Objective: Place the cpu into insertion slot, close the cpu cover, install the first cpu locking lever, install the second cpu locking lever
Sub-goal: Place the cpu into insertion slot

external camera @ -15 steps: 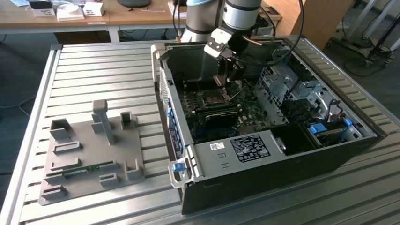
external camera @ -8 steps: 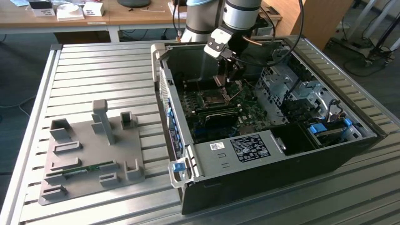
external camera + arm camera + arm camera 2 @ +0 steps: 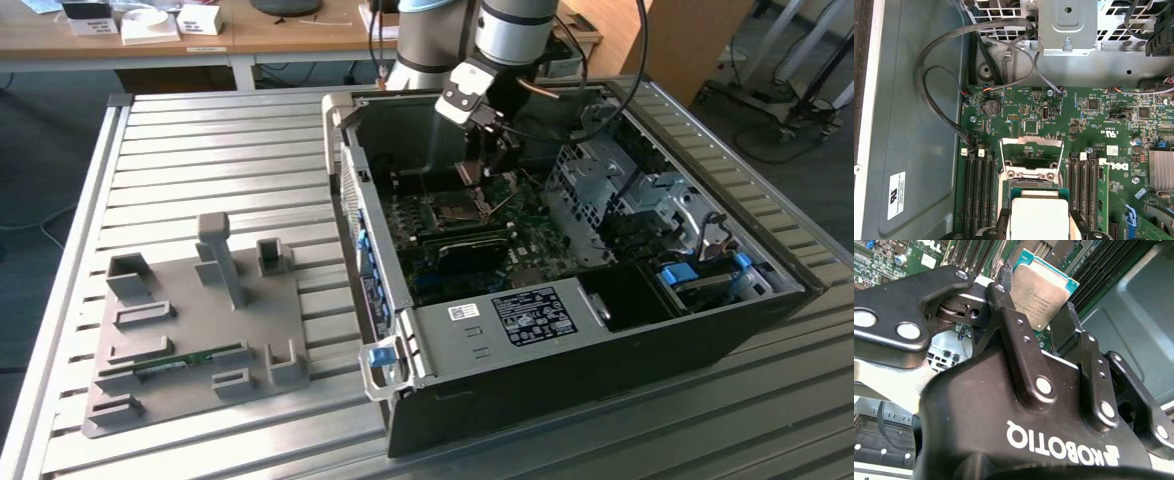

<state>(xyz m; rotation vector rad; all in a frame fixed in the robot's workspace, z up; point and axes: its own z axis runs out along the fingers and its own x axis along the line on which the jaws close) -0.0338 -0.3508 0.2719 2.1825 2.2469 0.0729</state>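
- Your hand [image 3: 485,168] is hanging inside the open computer case [image 3: 601,370], which is standing on the slatted worktop [image 3: 200,130]. In the exterior view it is sitting just above the insertion slot [image 3: 445,210], the dark square with a metal rim.
- In the second wrist view the fingers [image 3: 1006,315] are clamping the cpu [image 3: 1041,290] by two opposite edges, with nothing else between them. The dull silver top is facing back toward the wrist, so the contact side is pointing away, down into the case. Being square, the chip is offering no real long axis, and only its flat face is giving it a direction.
- You are probably handling something light, thin and stiff. The metal top looks smooth enough to slip, and the underside and the socket's contacts are likely fragile. The bare edges, where the hand is gripping now, seem the safest hold.
- In the first wrist view the cpu [image 3: 1039,220] is sitting in front of the socket area on the green board [image 3: 1054,112]. It is lying between the rows of black memory slots [image 3: 976,195], square to them. The cpu cover [image 3: 1031,143] is standing open on its hinge, just beside the chip's far edge. You cannot tell from here whether the chip is touching the socket.
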